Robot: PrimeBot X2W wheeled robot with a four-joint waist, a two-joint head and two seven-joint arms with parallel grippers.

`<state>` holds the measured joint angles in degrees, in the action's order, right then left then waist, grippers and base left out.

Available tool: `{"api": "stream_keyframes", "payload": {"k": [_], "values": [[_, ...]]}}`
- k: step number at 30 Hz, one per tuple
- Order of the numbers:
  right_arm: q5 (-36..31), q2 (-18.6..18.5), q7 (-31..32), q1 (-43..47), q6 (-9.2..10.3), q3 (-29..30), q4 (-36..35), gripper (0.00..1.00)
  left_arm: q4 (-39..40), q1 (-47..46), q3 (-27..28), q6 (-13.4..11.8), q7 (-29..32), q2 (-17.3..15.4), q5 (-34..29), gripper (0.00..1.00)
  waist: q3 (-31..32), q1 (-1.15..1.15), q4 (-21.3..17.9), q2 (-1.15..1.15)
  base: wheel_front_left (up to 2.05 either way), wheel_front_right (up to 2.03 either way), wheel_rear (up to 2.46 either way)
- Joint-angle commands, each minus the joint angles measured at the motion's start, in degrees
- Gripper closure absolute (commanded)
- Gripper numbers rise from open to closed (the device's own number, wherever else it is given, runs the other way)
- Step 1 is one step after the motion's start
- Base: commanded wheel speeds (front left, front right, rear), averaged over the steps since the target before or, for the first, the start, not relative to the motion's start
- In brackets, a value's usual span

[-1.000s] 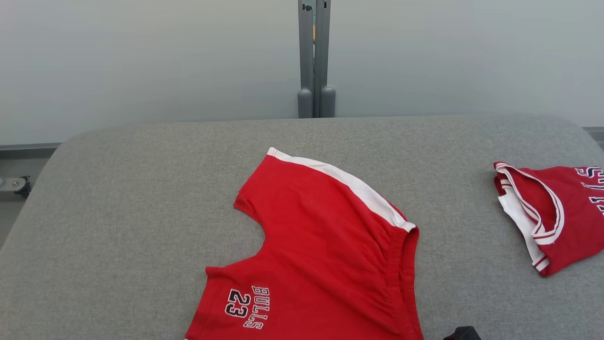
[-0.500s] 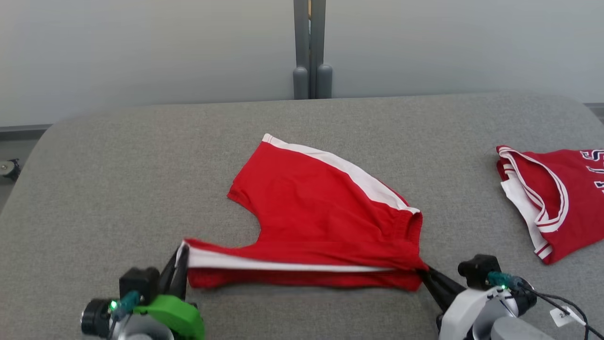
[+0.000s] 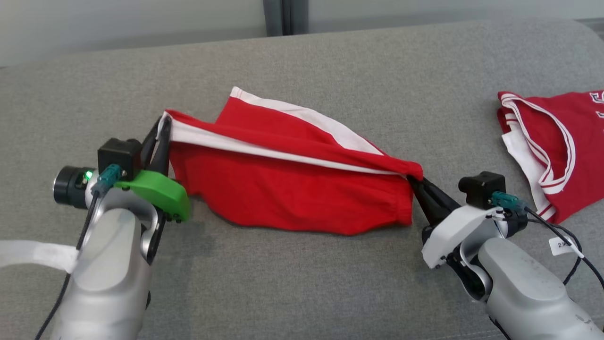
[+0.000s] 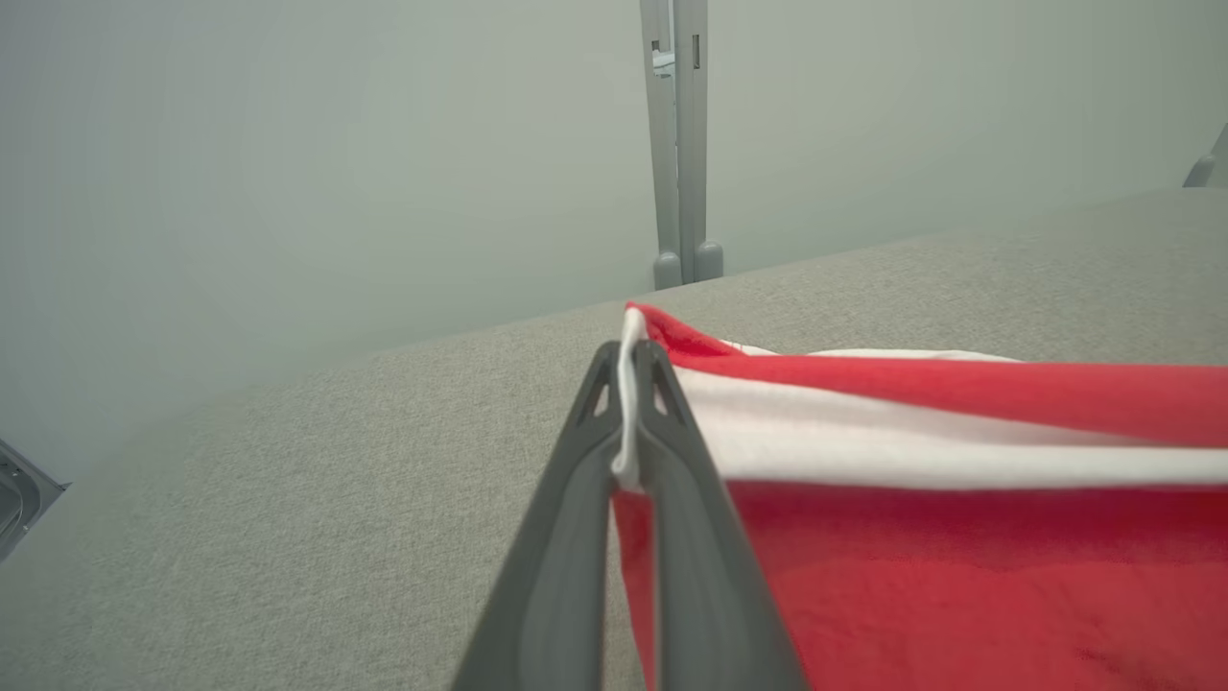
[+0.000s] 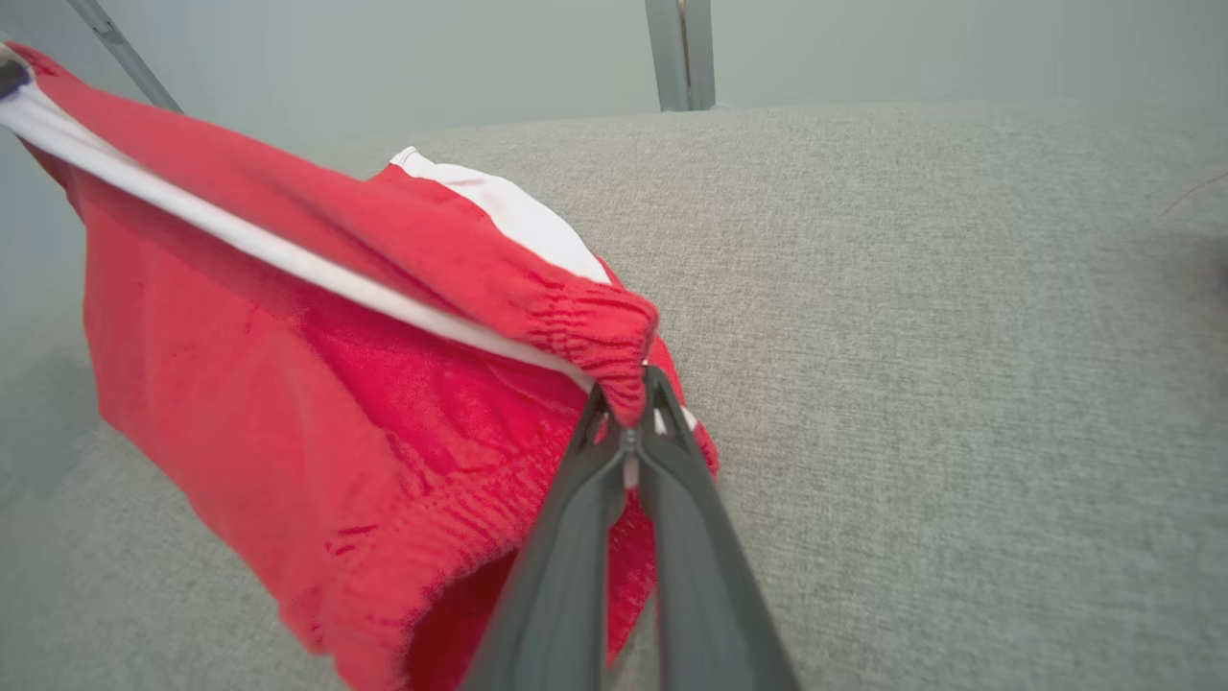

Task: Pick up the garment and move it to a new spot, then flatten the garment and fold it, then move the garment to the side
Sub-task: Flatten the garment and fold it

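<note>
A white tag on the right arm's cable carries writing too small to read. Left gripper and right gripper each pinch one end of the red shorts, stretched above the gray padded table. Beyond them to the right, a red jersey shows cut-off, unreadable lettering.

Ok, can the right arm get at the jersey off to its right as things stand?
Not yet, probably: the right gripper is shut on the shorts at a waistband corner. The jersey lies nearby on the grey surface with nothing between them.
</note>
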<state>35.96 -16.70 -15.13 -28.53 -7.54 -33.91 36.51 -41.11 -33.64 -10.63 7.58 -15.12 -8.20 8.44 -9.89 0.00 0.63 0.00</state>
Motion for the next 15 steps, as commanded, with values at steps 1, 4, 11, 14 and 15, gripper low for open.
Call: {"api": "stream_keyframes", "payload": {"k": [1, 4, 11, 14, 15], "values": [[-0.88, 0.6, 0.01, -1.41, 0.12, 0.78, 0.34, 1.0, -1.04, -3.09, 0.42, -0.17, 0.03, -0.84, -0.59, 1.0, -6.35, 0.0, -3.84, 0.0, 0.0, 0.0, 0.0], [-1.78, 1.85, 0.01, -2.51, 0.12, 2.92, 0.36, 1.0, -3.22, -6.74, -0.11, -0.17, 0.03, -1.03, -1.73, 1.0, -8.6, 0.0, -4.95, 0.0, 0.0, 0.0, 0.0], [-4.28, 5.38, 0.01, -4.38, 0.12, 6.17, -0.4, 1.0, -8.35, -14.1, -1.11, -0.24, 0.03, -1.58, -3.7, 1.0, -12.89, 0.0, -7.68, 0.0, 0.0, 0.0, 0.0], [-5.7, 7.1, 0.01, -5.39, 0.12, 6.43, -0.31, 1.0, -9.85, -16.27, -0.89, -0.51, 0.03, -2.16, -3.97, 1.0, -13.99, 0.0, -8.99, 0.0, 0.0, 0.0, 0.0], [-6.17, 7.56, 0.01, -5.86, 0.12, 6.57, -0.16, 1.0, -10.39, -16.71, -0.81, -0.55, 0.03, -2.3, -3.92, 1.0, -14.23, 0.0, -9.32, 0.0, 0.0, 0.0, 0.0]]}}
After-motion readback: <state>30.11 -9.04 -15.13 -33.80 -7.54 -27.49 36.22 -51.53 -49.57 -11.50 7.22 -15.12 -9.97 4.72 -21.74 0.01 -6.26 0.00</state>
